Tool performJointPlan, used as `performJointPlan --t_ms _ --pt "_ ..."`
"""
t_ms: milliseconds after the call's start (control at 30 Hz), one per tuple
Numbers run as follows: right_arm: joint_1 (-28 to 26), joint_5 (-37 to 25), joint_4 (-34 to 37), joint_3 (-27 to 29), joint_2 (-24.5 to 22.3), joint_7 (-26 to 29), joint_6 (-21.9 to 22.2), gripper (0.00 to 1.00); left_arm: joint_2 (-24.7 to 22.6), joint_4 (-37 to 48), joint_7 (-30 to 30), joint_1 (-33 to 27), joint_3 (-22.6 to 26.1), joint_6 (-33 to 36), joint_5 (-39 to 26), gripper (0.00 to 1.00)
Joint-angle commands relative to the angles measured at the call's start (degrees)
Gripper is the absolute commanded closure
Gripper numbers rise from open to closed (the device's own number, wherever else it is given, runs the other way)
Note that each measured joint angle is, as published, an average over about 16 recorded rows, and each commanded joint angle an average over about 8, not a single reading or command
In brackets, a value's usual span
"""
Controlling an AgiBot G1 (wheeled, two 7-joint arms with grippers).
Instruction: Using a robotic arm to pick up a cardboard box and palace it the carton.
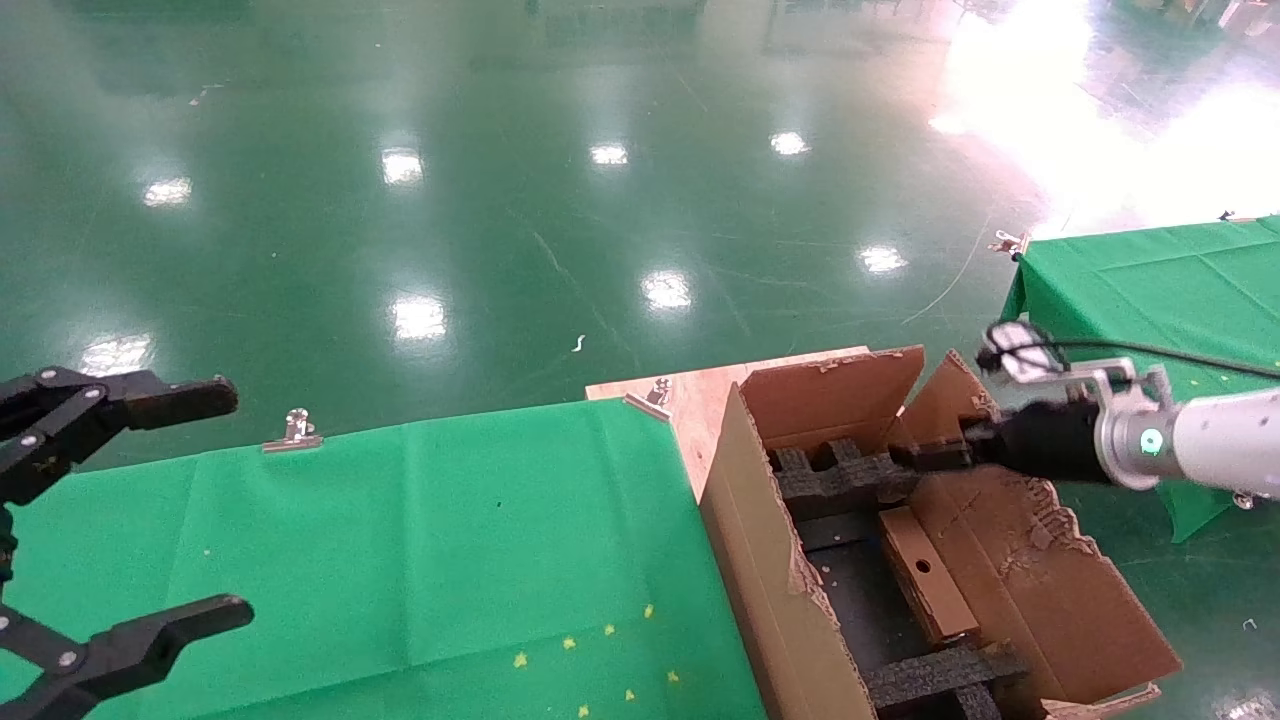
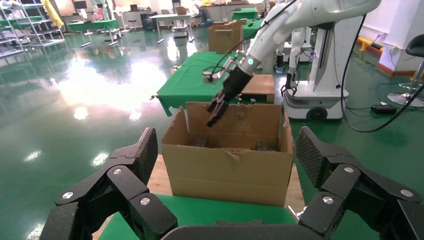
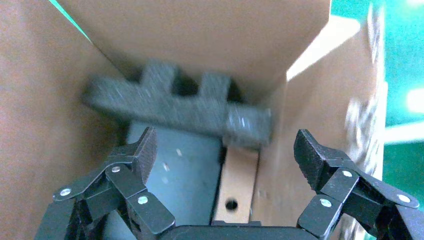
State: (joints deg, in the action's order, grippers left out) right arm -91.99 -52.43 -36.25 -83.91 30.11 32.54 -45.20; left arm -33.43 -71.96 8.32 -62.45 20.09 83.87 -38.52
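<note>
The small brown cardboard box (image 1: 925, 578), with a round hole in its top face, lies inside the large carton (image 1: 745, 520) between black foam inserts (image 1: 845, 478). The white robotic arm (image 1: 1215, 440) reaches in from the right. Its right gripper (image 1: 915, 456) hangs open over the far end of the carton, above the box and apart from it. In the right wrist view, the box (image 3: 239, 175) lies below the open right gripper (image 3: 227, 155), beside the carton wall (image 3: 40, 125). My black left gripper (image 1: 215, 505) stays open and empty over the green table; in its wrist view, the left gripper (image 2: 228, 152) faces the carton (image 2: 227, 167).
A green cloth table (image 1: 400, 540) lies left of the carton, held by metal clips (image 1: 295, 430). The carton stands on a wooden board (image 1: 700, 395). A second green table (image 1: 1150, 280) is at the far right. Glossy green floor lies beyond.
</note>
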Motion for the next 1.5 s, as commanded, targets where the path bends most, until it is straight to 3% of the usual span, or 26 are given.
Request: performJointPlan --t_ms 33,433,900,1500 --pt "-1.52 -0.5 -2.05 0.2 -0.73 0.1 0.04 0.0 0.0 0.0 0.0 0.0 0.0 0.0 0.0 0.0" --pt "-6.02 6.45 -18.12 4.83 -5.94 1.77 -4.66 0.0 0.01 0.01 0.0 0.01 0.0 -0.02 0.02 0.0" --pt "-5.18 6.58 -17.99 5.87 -5.64 1.31 -5.26 0.0 0.01 0.02 0.0 0.01 0.01 -0.02 0.03 0.0" --pt "5.02 7.72 -23.57 23.66 -2.64 -5.3 -15.39 0.0 0.01 0.03 -0.01 0.01 0.02 -0.02 0.04 0.0"
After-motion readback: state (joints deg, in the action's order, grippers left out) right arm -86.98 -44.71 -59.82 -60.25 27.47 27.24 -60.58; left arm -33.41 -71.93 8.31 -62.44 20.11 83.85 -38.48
